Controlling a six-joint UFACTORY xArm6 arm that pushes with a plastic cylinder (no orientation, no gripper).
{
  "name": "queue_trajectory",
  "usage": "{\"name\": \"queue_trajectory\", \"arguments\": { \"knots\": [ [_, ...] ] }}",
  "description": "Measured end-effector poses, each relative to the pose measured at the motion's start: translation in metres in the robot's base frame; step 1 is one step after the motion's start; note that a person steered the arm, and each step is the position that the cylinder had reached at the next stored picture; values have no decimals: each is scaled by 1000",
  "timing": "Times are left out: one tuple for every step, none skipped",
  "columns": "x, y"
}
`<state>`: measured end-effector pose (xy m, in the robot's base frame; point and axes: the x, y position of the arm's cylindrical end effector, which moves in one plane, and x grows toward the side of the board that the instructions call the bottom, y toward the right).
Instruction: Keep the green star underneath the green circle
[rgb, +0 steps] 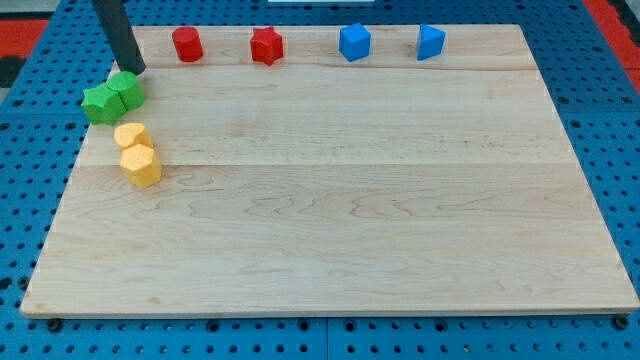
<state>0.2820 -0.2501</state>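
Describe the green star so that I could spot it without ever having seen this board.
Start at the wooden board and go to its upper left corner, where the dark rod's tip comes down. Two green blocks touch there. The green star is the left one, at the board's edge, with jagged points, unlike the rounder green circle beside it.

My dark rod is coming down from the view's top left, it is leaning slightly toward the right, my tip (137, 72) is resting low at the upper left corner.

Yellow blocks (137, 154) just below greens (112, 98)
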Motion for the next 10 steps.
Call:
{"name": "queue_trajectory", "arguments": {
  "knots": [
    [-13,-14],
    [-26,-30],
    [-10,-46],
    [19,-48],
    [29,-54],
    [46,-49],
    [66,-55],
    [71,-45],
    [72,-26],
    [74,-21]
  ]
}}
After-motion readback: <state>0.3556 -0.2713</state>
